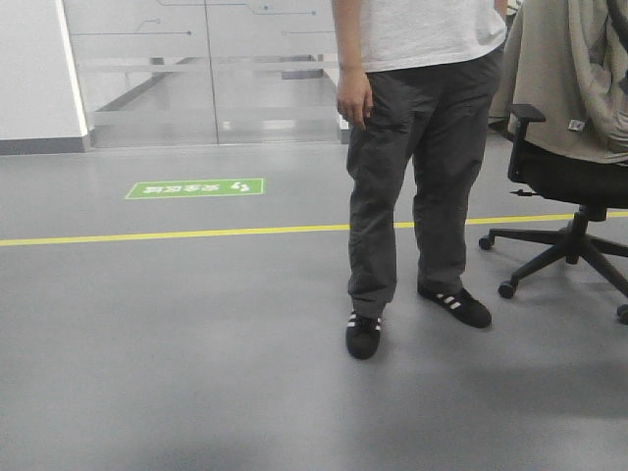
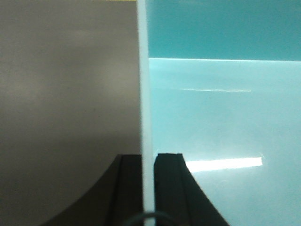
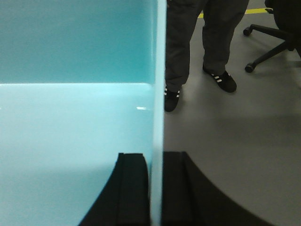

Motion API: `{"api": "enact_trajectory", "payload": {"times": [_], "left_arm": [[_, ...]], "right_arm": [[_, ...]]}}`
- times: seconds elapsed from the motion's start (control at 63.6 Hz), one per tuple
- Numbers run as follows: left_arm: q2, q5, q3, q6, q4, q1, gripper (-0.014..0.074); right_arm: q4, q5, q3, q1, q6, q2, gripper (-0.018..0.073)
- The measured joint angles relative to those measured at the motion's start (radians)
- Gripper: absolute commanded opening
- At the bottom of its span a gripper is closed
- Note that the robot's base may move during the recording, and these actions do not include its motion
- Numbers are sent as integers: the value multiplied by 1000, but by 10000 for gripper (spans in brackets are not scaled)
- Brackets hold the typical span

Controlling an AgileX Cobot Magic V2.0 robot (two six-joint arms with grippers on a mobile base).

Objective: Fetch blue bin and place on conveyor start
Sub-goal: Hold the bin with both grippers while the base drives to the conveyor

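The blue bin (image 2: 216,113) is a pale aqua tub, held between both arms above the grey floor. My left gripper (image 2: 149,157) is shut on the bin's left wall, one black finger outside and one inside. My right gripper (image 3: 156,157) is shut on the bin's right wall (image 3: 160,70) in the same way; the tub's inside (image 3: 70,117) looks empty. Neither the bin nor the grippers show in the front view. The conveyor start is out of view.
A person (image 1: 417,157) in a white shirt, dark trousers and black shoes stands close ahead, also in the right wrist view (image 3: 188,42). A black office chair (image 1: 569,167) is at the right. A yellow floor line (image 1: 177,235) and green floor sign (image 1: 194,187) lie beyond.
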Motion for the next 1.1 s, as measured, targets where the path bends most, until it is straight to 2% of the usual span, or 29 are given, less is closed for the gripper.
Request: {"api": "enact_trajectory", "payload": {"times": [1.101], "left_arm": [[1,-5,0,0,0,0,-111]], "right_arm": [[-4,-5,0,0,0,2,-153]]}}
